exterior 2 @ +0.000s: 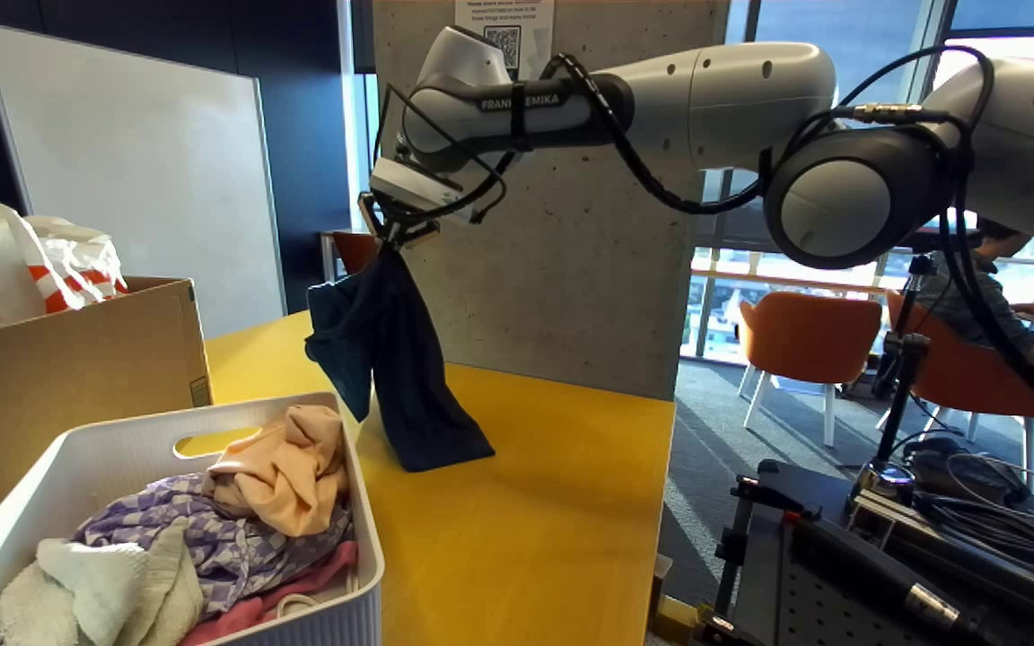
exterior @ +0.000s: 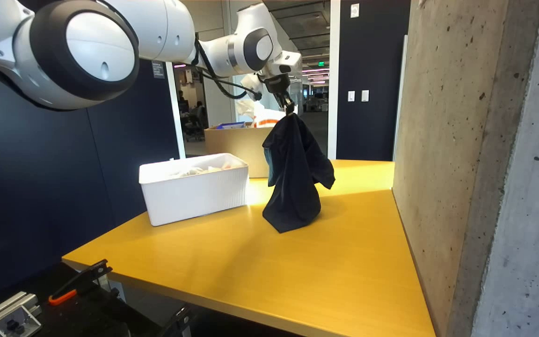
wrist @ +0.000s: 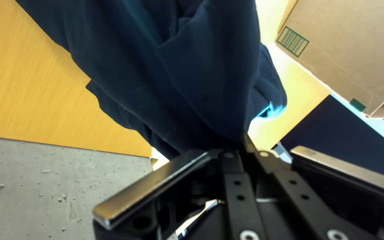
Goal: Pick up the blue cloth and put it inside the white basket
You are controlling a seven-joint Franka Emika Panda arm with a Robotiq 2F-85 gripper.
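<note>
"Concrete wall (exterior: 461,164) along one edge of the yellow bench (exterior: 269,276). Where's the white basket (exterior: 199,194)?"

"By the opposite edge, so the carry probably runs away from the wall, and wants some lift."

"And the blue cloth (exterior: 295,182)?"

"Hanging between basket and wall, long axis near upright; I can't tell whether its lower end touches the bench."

"The gripper (wrist: 239,146)?"

"Narrow, pinching the cloth's top."

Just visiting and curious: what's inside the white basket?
In an exterior view, the white basket holds a peach cloth, a purple-checked cloth, pale fabric and a pink cloth. The picture's edge cuts off part of it, and anything beneath these fabrics is covered.
</note>
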